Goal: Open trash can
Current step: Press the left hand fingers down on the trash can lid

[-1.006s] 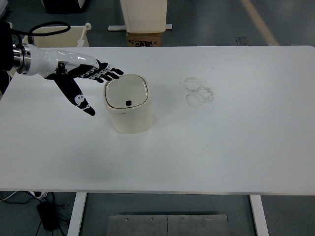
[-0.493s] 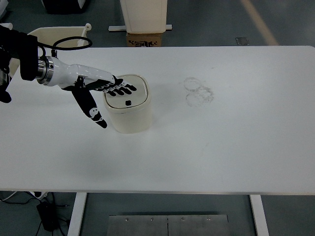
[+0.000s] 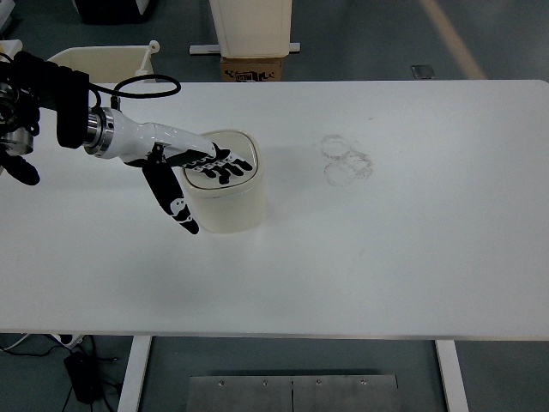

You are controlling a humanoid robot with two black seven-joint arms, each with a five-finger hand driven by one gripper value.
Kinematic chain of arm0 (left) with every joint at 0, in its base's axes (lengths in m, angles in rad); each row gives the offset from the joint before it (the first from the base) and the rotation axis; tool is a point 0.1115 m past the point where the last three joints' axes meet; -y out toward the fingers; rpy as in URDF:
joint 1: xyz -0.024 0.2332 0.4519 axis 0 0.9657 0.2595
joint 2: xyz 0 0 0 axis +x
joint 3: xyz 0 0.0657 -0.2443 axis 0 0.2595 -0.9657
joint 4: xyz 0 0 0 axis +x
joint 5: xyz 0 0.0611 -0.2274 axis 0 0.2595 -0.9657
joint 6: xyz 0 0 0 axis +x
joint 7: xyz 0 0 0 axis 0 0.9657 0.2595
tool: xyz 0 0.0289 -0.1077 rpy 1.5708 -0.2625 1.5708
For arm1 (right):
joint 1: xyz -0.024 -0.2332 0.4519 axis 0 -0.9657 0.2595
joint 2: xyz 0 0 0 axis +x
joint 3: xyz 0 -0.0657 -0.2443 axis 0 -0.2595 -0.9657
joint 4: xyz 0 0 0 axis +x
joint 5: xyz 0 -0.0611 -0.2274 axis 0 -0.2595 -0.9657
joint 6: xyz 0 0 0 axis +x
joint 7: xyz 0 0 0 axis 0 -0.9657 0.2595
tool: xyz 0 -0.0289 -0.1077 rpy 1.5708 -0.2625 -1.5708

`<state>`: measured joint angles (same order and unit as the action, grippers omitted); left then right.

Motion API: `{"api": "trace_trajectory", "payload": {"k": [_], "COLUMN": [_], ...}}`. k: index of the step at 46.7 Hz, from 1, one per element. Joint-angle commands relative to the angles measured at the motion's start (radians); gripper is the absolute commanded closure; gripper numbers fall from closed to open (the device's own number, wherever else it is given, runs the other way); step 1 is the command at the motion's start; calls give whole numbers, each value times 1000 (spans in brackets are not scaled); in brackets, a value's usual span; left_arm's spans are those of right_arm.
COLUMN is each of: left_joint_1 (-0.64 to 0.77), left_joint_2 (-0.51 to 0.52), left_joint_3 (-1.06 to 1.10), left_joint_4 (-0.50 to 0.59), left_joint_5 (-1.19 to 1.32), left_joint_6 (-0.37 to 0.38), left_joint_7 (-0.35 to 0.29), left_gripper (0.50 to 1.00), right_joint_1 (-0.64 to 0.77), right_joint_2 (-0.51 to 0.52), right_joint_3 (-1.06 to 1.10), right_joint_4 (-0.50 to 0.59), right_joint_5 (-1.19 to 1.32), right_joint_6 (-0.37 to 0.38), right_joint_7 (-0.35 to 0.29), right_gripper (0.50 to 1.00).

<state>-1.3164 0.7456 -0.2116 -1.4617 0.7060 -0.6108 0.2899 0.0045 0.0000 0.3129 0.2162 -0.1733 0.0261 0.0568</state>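
Surface: wide white rectangular tabletop (image 3: 386, 257), matte, on white metal legs (image 3: 133, 373). Faint ring-shaped scuff marks (image 3: 346, 160) on it, well to the right of the fingertips. Grey concrete floor around the table; a metal floor plate (image 3: 292, 392) below the near edge. Beyond the far edge: a tall cream bin-like box (image 3: 255, 26), a brown cardboard carton (image 3: 251, 68) at its base, and a cream plastic tub (image 3: 103, 58) to the far left. A black power brick with cable (image 3: 81, 375) lies on the floor, bottom left.

Task object: small cream-coloured, rounded-square plastic trash can (image 3: 225, 184) standing upright on the table, left of centre, directly under the fingers. Lid down.

Left hand (image 3: 193, 165): white forearm shell with a silver wrist collar, black cable looped above it, arm entering from the left edge. Palm faces down, hand stretched flat over the can's lid. The four black-and-white fingers (image 3: 225, 166) lie extended and slightly fanned across the lid top; they grip nothing. Contact with the lid looks likely but pressure cannot be judged. Thumb (image 3: 176, 204) points away from the fingers, down the can's left side, toward the near edge of the table, just beside the can wall.
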Motion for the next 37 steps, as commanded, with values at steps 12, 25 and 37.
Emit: {"api": "trace_trajectory", "payload": {"k": [12, 25, 37], "left_joint_1": [5, 22, 26], "left_joint_2": [3, 3, 0], "left_joint_3": [0, 0, 1], "left_joint_4": [3, 3, 4], "left_joint_5": [30, 39, 49], "left_joint_6": [0, 0, 0], "left_joint_7": [0, 0, 0], "left_gripper": [500, 500, 500], "right_joint_1": [0, 0, 0], "right_joint_2": [0, 0, 0], "right_joint_3": [0, 0, 0], "right_joint_4": [0, 0, 0], "right_joint_5": [0, 0, 0], "right_joint_6": [0, 0, 0], "right_joint_7": [0, 0, 0], "right_gripper": [507, 507, 507]}}
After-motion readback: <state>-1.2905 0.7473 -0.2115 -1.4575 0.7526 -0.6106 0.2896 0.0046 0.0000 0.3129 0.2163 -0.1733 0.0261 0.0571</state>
